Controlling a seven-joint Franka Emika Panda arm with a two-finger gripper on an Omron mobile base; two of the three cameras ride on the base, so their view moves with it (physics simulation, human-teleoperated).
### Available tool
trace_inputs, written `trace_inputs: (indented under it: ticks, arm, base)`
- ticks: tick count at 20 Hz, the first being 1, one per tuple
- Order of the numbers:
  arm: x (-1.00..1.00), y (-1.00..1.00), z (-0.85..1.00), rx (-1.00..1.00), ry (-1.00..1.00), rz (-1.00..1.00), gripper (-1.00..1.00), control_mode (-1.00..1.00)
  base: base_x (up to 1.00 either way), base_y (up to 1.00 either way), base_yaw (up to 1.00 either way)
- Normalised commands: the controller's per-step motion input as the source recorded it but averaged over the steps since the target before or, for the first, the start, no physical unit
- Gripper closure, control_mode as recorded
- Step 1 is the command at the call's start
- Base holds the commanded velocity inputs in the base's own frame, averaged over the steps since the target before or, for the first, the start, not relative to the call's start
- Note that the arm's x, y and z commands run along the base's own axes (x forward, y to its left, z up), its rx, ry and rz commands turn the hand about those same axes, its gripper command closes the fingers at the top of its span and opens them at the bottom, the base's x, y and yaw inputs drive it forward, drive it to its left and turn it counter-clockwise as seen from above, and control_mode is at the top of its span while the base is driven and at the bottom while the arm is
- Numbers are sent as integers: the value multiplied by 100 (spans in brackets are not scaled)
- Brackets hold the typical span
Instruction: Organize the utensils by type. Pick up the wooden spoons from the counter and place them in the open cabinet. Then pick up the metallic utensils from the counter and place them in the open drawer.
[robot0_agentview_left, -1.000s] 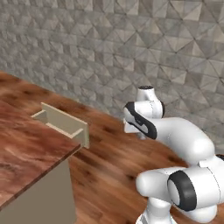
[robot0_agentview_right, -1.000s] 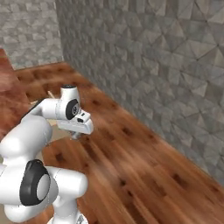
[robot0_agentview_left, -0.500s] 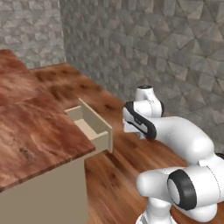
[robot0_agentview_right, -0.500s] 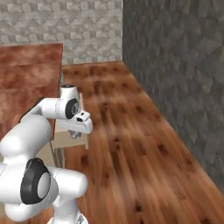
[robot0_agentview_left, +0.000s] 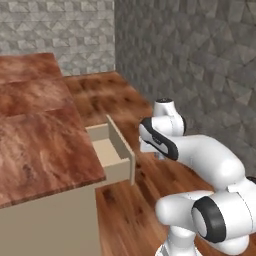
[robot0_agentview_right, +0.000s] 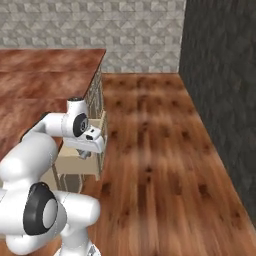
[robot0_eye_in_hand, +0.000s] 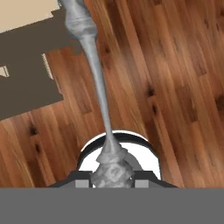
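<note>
hand view: gripper (robot0_eye_in_hand: 112, 175) clamped on the handle end of a slim silver-grey metal utensil (robot0_eye_in_hand: 94, 83), whose far end reaches the pale drawer (robot0_eye_in_hand: 26, 13) corner; carry it fully over the tray before letting go. left base view: shallow beige open drawer (robot0_agentview_left: 112, 150) juts from the glossy red-brown desk (robot0_agentview_left: 40, 145). right base view: drawer (robot0_agentview_right: 75, 165) sits just beside the wrist, over plank floor (robot0_agentview_right: 160, 150).

1 silver metal utensil (robot0_eye_in_hand: 97, 83), running from bottom centre to the top of the hand view; 1 open drawer (robot0_agentview_left: 111, 154); 1 counter (robot0_agentview_left: 40, 145).
</note>
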Motion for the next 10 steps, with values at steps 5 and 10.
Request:
trace_inputs:
  ticks: [5,10]
  arm:
    - [0,0,0,0,0,0,100,100]
    - [0,0,0,0,0,0,100,100]
  base:
    - [75,-25,30]
    - [45,-17,16]
